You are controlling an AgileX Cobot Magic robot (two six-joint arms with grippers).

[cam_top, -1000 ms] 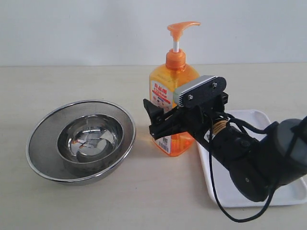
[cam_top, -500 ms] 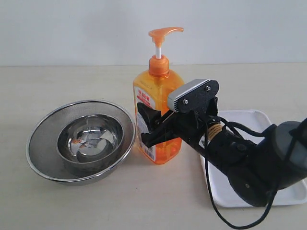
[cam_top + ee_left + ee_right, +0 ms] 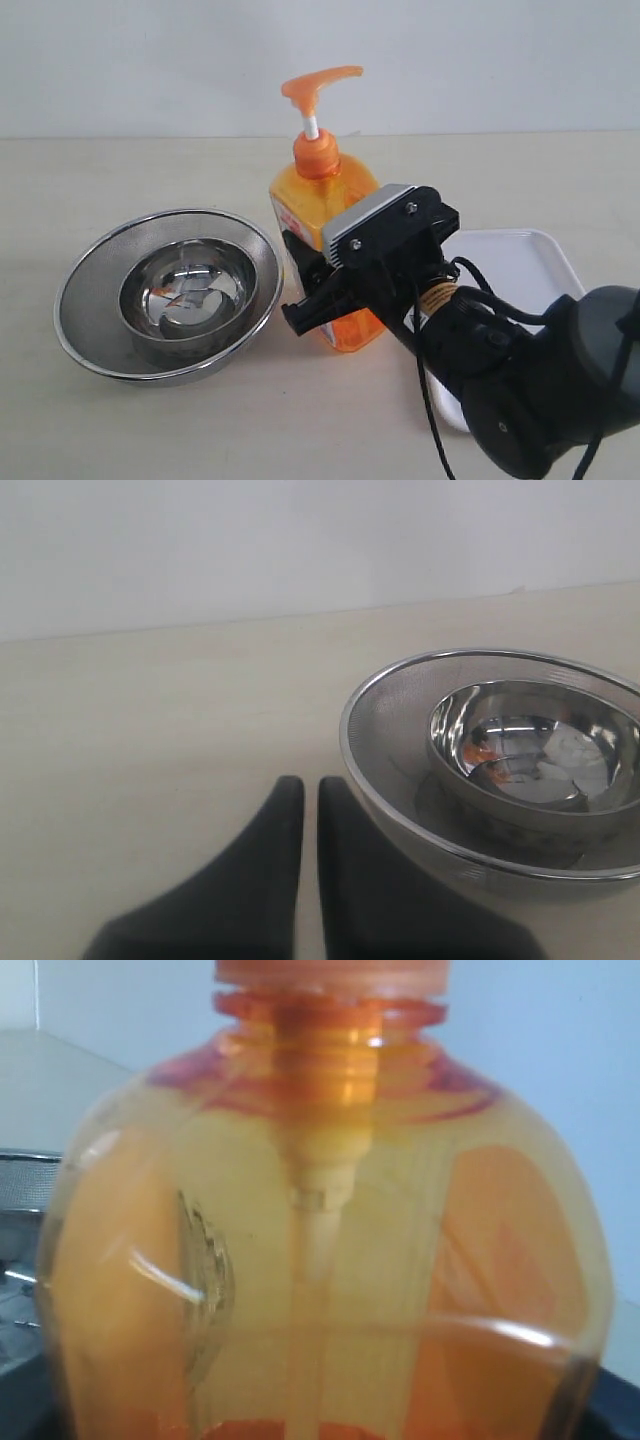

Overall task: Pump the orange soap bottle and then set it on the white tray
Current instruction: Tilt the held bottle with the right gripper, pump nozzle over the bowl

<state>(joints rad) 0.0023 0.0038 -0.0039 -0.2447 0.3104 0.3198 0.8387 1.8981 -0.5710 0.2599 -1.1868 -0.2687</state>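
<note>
Orange plastic fills the right wrist view: the right hand (image 3: pixel 300 282) is clenched on the orange soap bottle (image 3: pixel 312 205), one black finger at each side of its lower body. The bottle leans toward 11 o'clock in the exterior view, its pump head (image 3: pixel 320 84) raised on the white stem. The white tray (image 3: pixel 512 262) lies at 3 o'clock from the bottle, partly under the arm. At 9 o'clock, just beside the bottle, sits a mesh strainer (image 3: pixel 90 290) with a smaller steel bowl (image 3: pixel 188 290) nested inside it, both on the pale counter (image 3: pixel 120 170). The left hand (image 3: pixel 311 825) is pressed closed on nothing and hovers low near the strainer's rim.

The step in hand seems to be presenting the bottle for pumping, since the pump stands fully extended. The next move likely calls for the right hand to lift and carry the bottle, with the pump still up.

Whether the bottle's base touches the counter cannot be told. The arm hides the tray's near corner, and the label is mostly covered.
</note>
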